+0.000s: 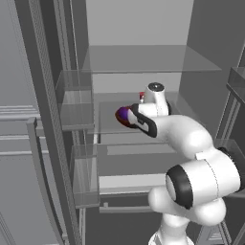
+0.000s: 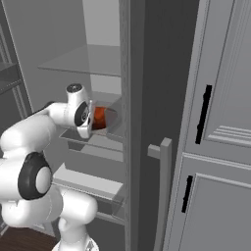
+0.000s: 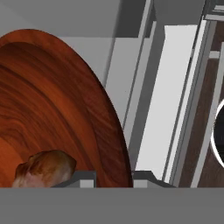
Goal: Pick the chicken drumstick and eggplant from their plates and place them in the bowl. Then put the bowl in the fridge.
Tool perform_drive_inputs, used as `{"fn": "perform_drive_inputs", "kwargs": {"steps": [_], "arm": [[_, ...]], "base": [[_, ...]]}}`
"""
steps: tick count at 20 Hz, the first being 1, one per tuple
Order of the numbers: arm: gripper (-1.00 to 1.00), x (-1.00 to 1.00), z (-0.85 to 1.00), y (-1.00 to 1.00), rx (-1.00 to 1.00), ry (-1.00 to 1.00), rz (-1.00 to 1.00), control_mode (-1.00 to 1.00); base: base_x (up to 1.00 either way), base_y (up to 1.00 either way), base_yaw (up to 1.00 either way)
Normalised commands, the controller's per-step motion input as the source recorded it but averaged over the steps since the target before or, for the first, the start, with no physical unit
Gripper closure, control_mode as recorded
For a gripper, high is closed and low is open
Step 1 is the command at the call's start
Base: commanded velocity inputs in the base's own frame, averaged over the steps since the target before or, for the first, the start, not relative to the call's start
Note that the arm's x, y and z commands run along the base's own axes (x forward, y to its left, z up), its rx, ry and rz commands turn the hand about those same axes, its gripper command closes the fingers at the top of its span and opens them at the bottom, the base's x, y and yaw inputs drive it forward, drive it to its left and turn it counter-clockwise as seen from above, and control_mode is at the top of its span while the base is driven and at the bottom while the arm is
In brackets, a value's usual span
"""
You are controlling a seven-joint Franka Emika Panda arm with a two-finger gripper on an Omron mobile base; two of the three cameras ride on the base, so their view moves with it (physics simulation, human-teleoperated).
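Observation:
My gripper (image 3: 113, 178) is shut on the rim of the red-orange bowl (image 3: 57, 113), one fingertip (image 3: 82, 178) inside the wall and the other outside. The golden-brown chicken drumstick (image 3: 43, 168) lies in the bowl's wood-grained inside. From the left base, the purple eggplant (image 1: 123, 113) shows over the rim of the bowl (image 1: 125, 120), held inside the open fridge (image 1: 143, 60) just above its middle glass shelf (image 1: 115, 129). The right base view has the bowl (image 2: 100, 116) as an orange patch beyond my hand. Whether it rests on the shelf I cannot tell. The plates are out of view.
The fridge door stands open on the left with clear bins (image 1: 76, 110). A higher glass shelf (image 2: 83, 61) sits overhead and drawers (image 1: 129, 182) lie below. The fridge side wall (image 2: 142, 98) and grey cabinet doors (image 2: 220, 122) close off the right.

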Motion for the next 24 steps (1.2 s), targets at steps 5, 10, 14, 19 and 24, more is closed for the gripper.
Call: {"fn": "perform_drive_inputs", "kwargs": {"steps": [5, 10, 14, 19, 24], "arm": [[1.00, 0.47, -0.31, 0.00, -0.01, 0.00, 0.04, -1.00], [1.00, 0.26, -0.43, 0.02, 0.00, -0.05, 0.03, -1.00], [1.00, 0.62, -0.11, 0.00, 0.00, -0.02, 0.01, -1.00], [1.00, 0.57, -0.01, 0.01, 0.01, 0.00, 0.00, -1.00], [-1.00, 0.22, -0.03, 0.28, 0.00, 0.00, 0.00, -1.00]], "base": [[0.00, 0.00, 0.00], [0.00, 0.00, 0.00], [0.00, 0.00, 0.00], [0.00, 0.00, 0.00], [0.00, 0.00, 0.00]]}}
